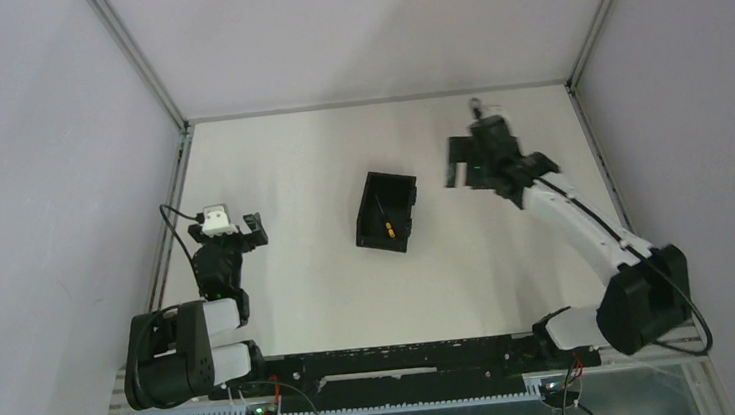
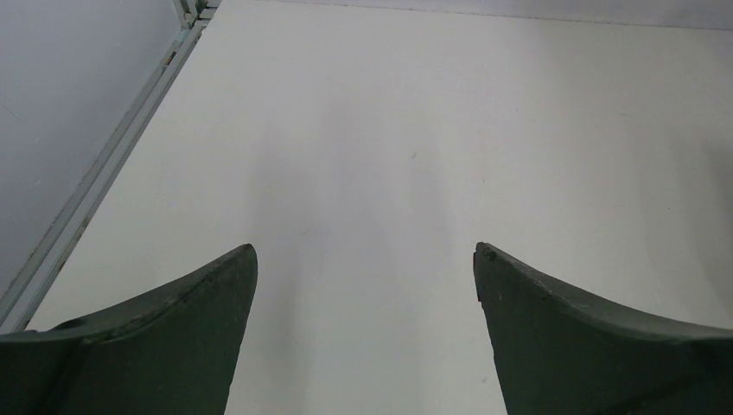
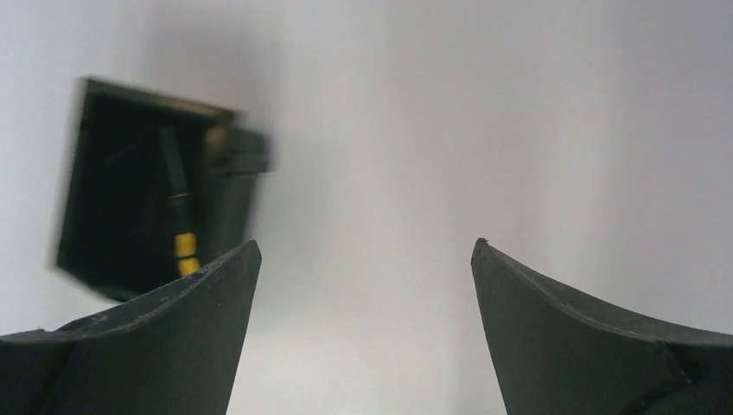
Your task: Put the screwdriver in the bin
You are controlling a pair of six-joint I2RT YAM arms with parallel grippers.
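Can see screwdriver [image 1: 385, 223] in bin [image 1: 411, 207]. Looks light, stiff, slippery; best grabbed by the fat handle [image 3: 184, 246]. Holding nothing in left claw [image 2: 365, 255] or right claw [image 3: 363, 251], both open.

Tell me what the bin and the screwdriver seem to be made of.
The bin looks like matte black plastic: thin, even walls. The screwdriver: thin dark shaft, probably metal; yellow-and-black handle, perhaps plastic or rubber, too small to tell.
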